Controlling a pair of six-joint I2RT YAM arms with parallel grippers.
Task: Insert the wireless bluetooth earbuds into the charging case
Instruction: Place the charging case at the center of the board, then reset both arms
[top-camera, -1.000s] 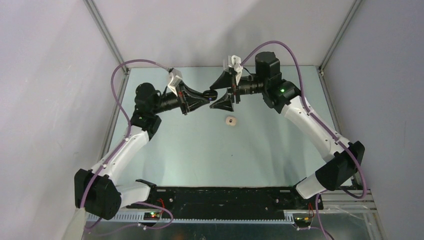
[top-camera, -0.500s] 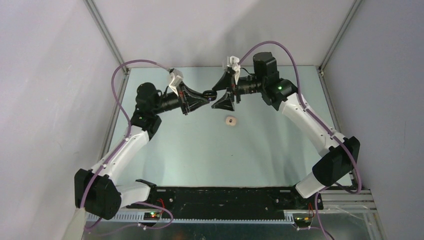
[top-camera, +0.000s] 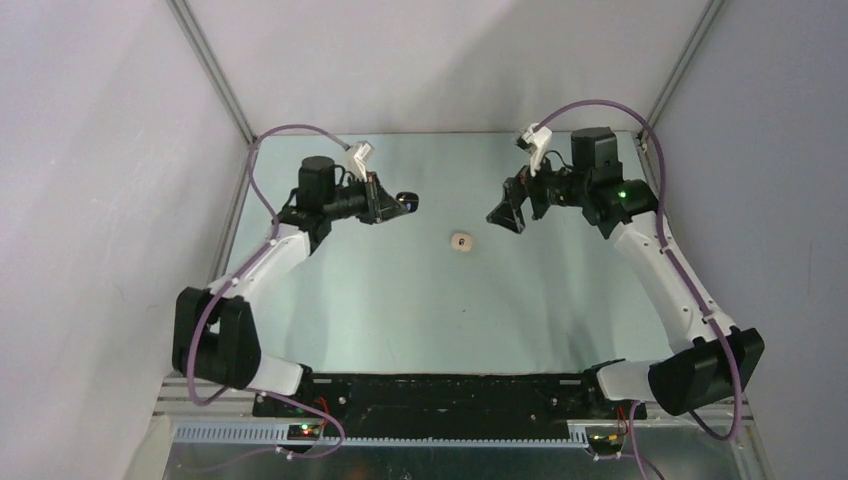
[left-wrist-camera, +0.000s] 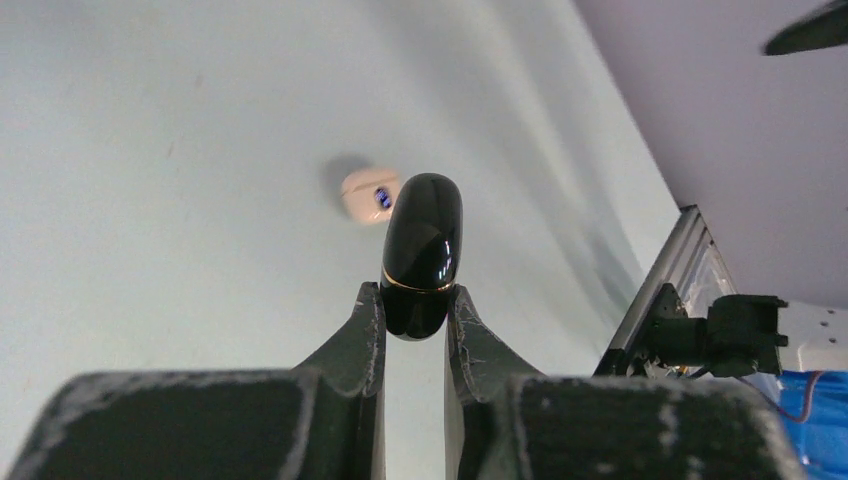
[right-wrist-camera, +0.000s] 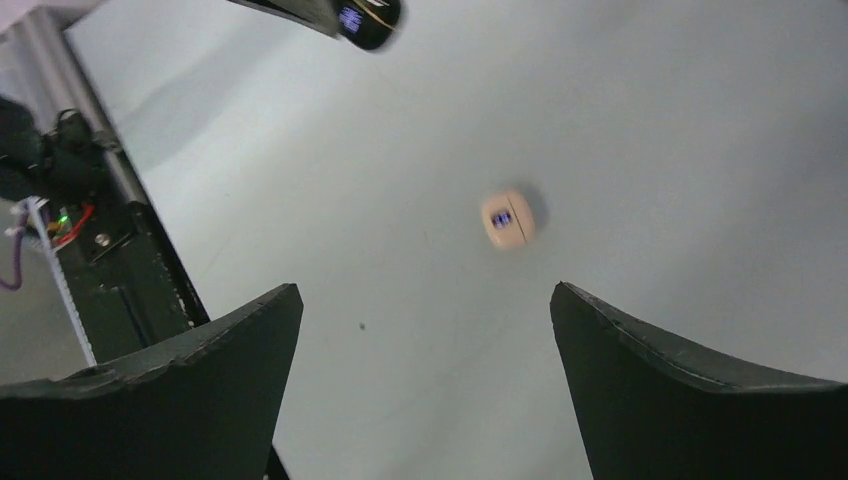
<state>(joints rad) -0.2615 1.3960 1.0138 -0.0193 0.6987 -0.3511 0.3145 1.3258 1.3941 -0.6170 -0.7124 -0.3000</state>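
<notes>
A glossy black charging case (left-wrist-camera: 422, 250) with a thin gold seam is closed and sticks out past my left gripper (left-wrist-camera: 413, 300), which is shut on its lower end. In the top view that case (top-camera: 406, 202) hangs above the table at the back left. A cream-white rounded case (top-camera: 461, 241) with a small blue mark lies alone on the table between the arms (left-wrist-camera: 371, 195) (right-wrist-camera: 507, 219). My right gripper (right-wrist-camera: 425, 290) is wide open with nothing between its fingers, and it hovers right of the cream case (top-camera: 505, 215). No loose earbuds show in any view.
Grey walls and metal frame posts (top-camera: 213, 70) close in the table on three sides. A black base rail (top-camera: 450, 392) runs along the near edge. The table surface (top-camera: 420, 310) is pale green.
The two grippers were close together at the back centre and have drawn apart. The left moved down with the black case. The right moved right and opened wider. The cream case has stayed put.
</notes>
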